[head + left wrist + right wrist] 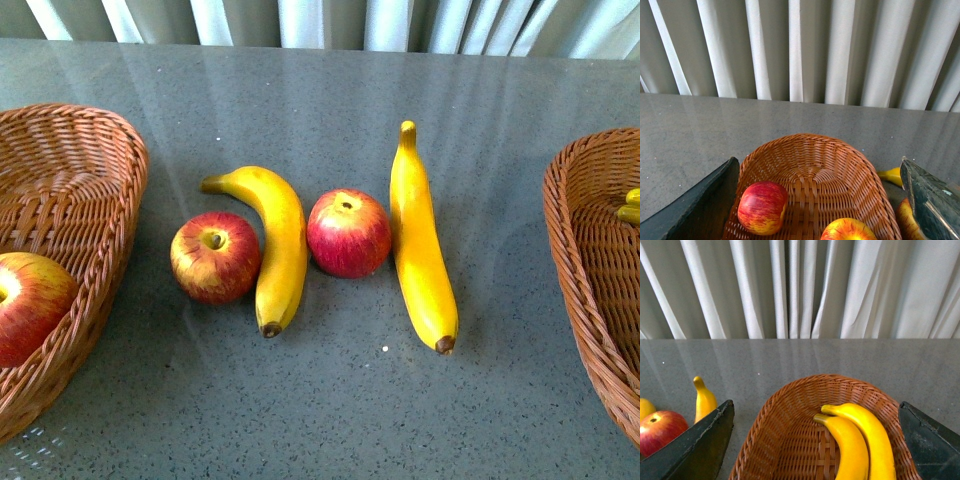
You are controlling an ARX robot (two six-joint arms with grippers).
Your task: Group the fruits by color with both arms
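**Grey table (330,420): four fruits unsorted**

Left apple (215,257), curved banana (275,245), right apple (348,232) and straight banana (420,240) lie close-packed mid-table, between left basket (90,170) and right basket (575,200). Left gripper (817,161) and right gripper (815,404) hang clear of them, jaws spread, empty. Judged: skins smooth, hard, slippery, light. Grip apples across the middle, bananas mid-length.

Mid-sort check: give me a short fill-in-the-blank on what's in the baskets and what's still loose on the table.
1. In the left wrist view, the left basket shows ___ apples inside.
2. In the right wrist view, the right basket holds only ___.
3. Loose on the table lie two more apples and ___ bananas.

Missing words: two; bananas; two.
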